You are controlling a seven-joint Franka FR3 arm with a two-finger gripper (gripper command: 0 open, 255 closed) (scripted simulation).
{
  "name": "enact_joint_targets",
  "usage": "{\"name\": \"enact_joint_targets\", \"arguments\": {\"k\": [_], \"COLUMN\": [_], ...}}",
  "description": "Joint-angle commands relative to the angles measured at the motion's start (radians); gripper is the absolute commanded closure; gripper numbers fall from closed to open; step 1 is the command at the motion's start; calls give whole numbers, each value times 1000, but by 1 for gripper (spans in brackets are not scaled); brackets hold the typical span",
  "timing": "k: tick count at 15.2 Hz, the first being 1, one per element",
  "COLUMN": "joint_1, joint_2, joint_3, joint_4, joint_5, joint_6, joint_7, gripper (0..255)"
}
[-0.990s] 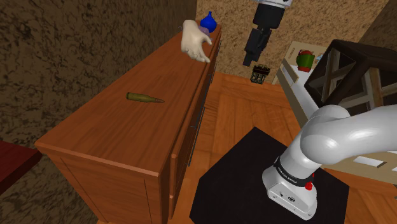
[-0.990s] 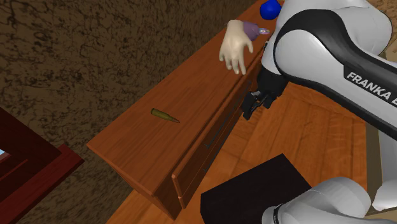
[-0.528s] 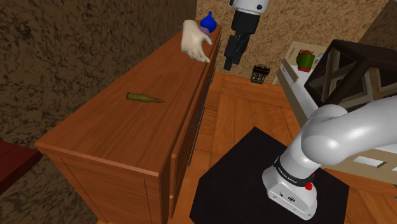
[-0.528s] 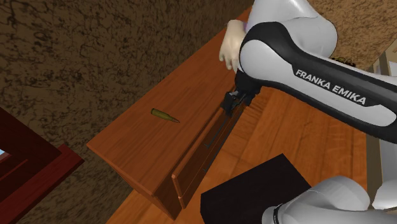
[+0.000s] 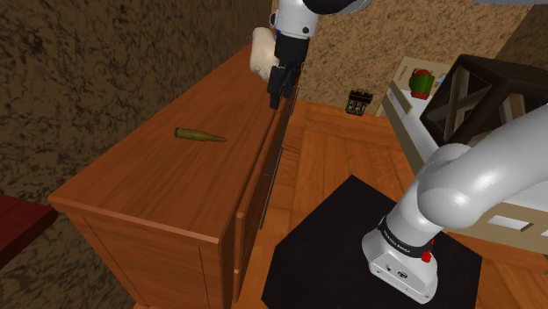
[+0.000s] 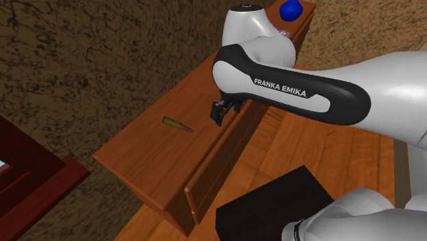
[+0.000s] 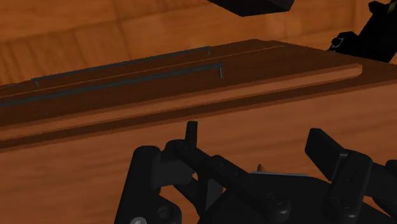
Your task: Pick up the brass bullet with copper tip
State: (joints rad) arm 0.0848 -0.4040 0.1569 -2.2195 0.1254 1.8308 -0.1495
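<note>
The bullet (image 5: 199, 134) is brass-coloured with a darker tip and lies flat on the wooden dresser top (image 5: 149, 176). In the second exterior view the bullet (image 6: 177, 124) rests mid-way along the dresser top (image 6: 144, 147). My gripper (image 5: 277, 88) hangs over the dresser's front edge, up and to the shoulder view's right of the bullet, apart from it. The gripper (image 6: 220, 113) points down, a short way from the bullet. In the wrist view the fingers (image 7: 191, 137) stand apart with nothing between them, over the dresser's top near its front edge.
A pale hand-shaped figure (image 5: 260, 53) stands at the dresser's far end, partly behind the arm, beside a blue object (image 6: 291, 9). The black stand (image 5: 351, 237) sits on wooden floor. A dark stool (image 5: 483, 97), a white shelf with a pot (image 5: 421, 82) and a small dark object (image 5: 357, 102) lie beyond.
The arm has swung toward the shoulder view's left, carrying the gripper from over the floor to the dresser's front edge, closer to the bullet. The bullet has not moved.
</note>
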Motion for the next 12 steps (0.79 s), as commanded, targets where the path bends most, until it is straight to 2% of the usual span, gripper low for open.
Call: {"name": "enact_joint_targets", "arguments": {"k": [1,12], "joint_1": [8,66], "joint_2": [80,475], "joint_3": [20,113], "joint_4": [46,316], "joint_5": [-9,-115], "joint_6": [38,168], "joint_7": [1,35], "gripper": [0,0]}}
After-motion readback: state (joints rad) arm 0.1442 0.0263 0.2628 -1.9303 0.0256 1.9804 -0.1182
